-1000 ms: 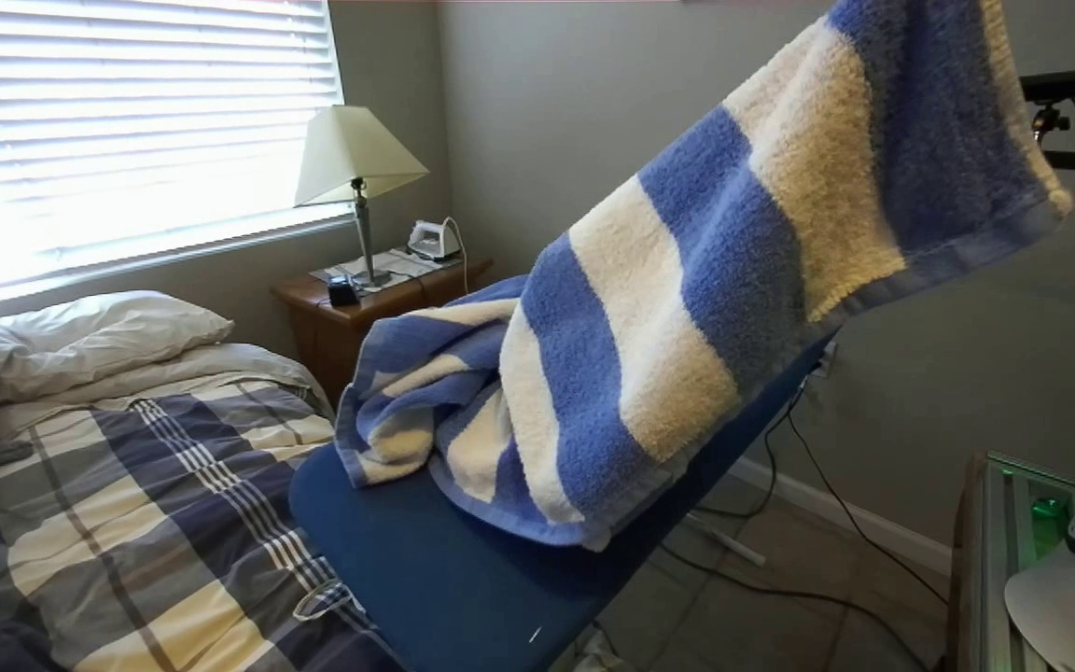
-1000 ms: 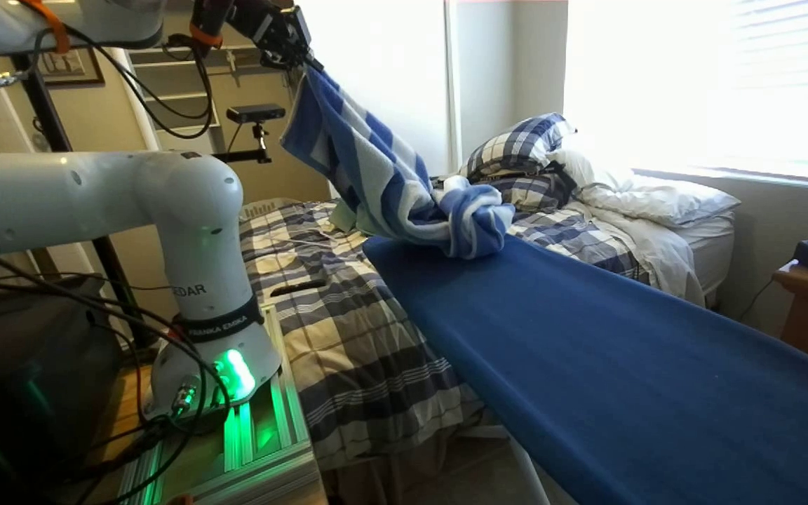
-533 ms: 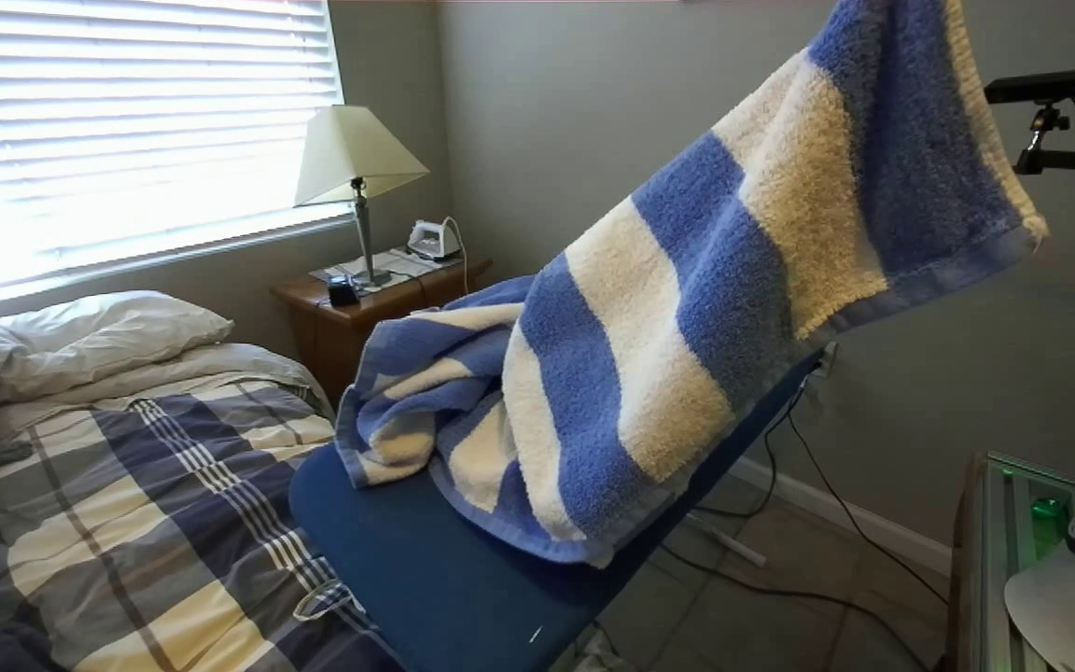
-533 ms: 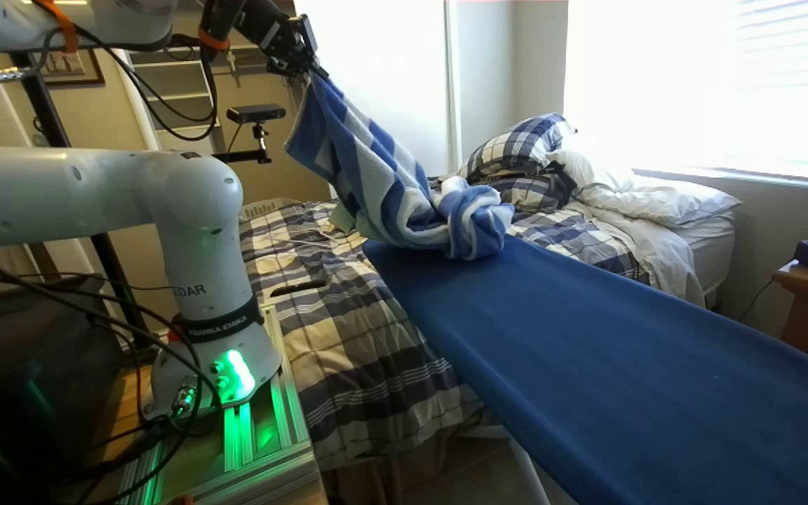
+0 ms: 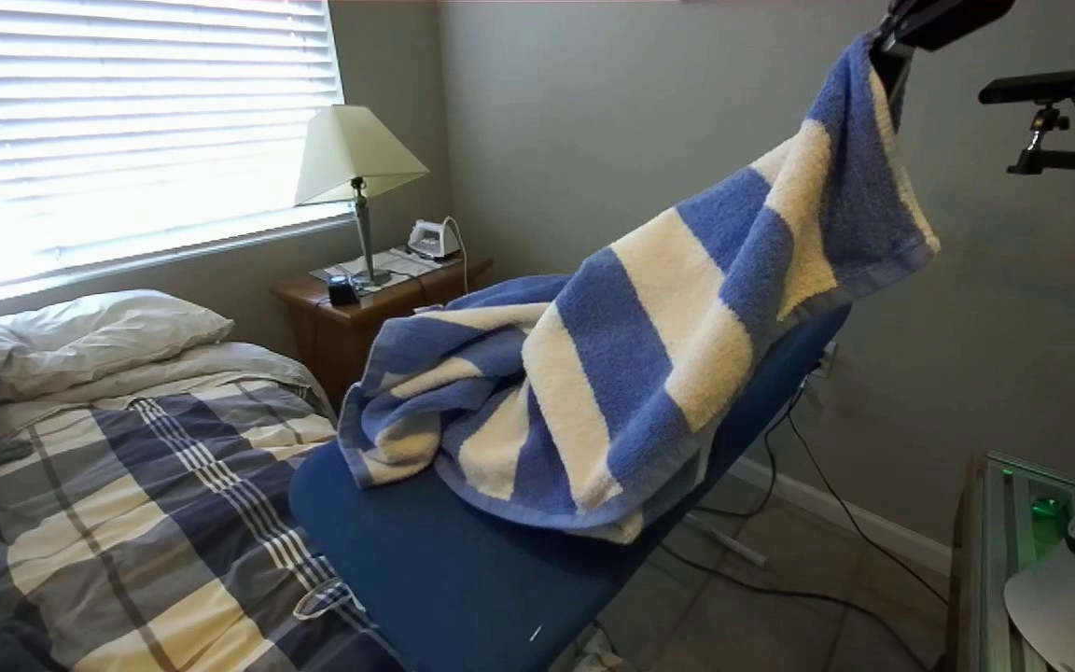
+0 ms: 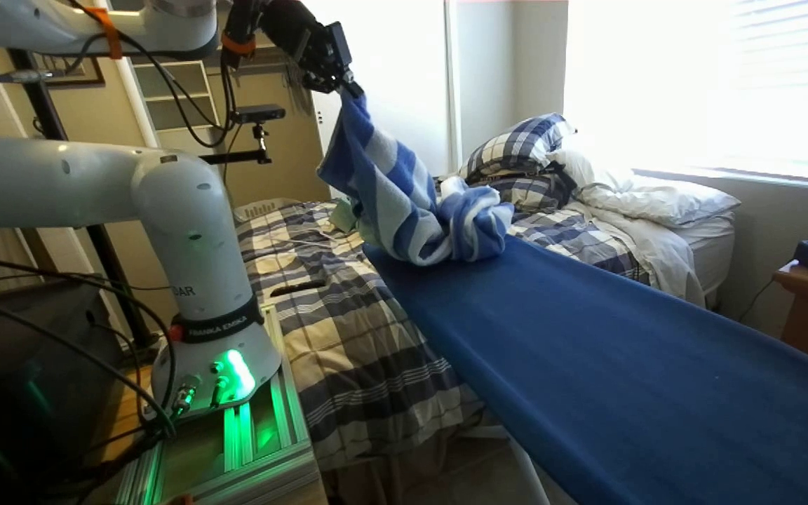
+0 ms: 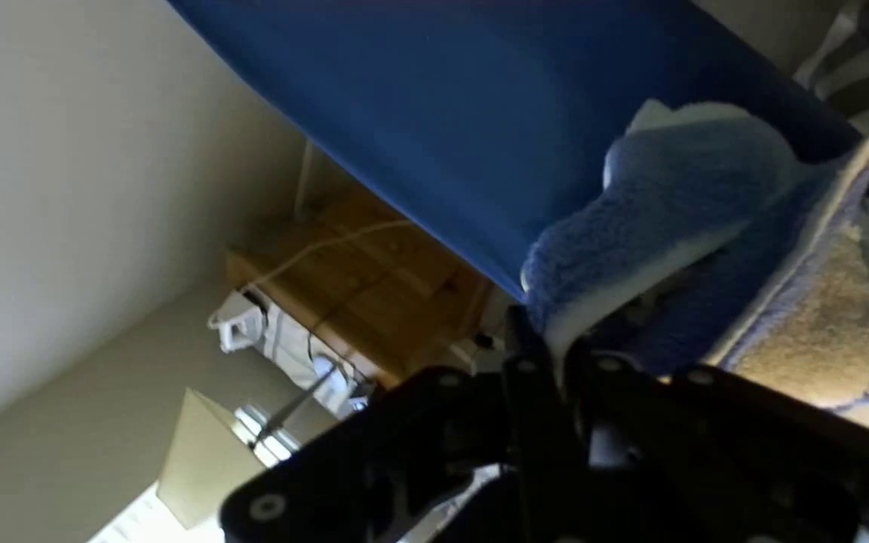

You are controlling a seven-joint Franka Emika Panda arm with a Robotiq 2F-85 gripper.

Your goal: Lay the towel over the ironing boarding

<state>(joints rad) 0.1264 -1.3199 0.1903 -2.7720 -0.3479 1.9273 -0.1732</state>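
Towel [image 5: 649,308] sits part down, part up: lower folds heaped on the board [image 6: 586,358] nr one end, upper part sloping up to the gripper [image 6: 353,87], its tips nipped tog on the cloth (corner or fold, can't tell), prob so the heap's wt anchors it while the raised part gets laid down flat. Spreading seems the step in hand, approx midway; lowering nxt w/o dragging the heap looks key. Arm [image 6: 186,203] is up high, elbow out of frame in an exterior view, wrist tipped so gripper slants down twd board.
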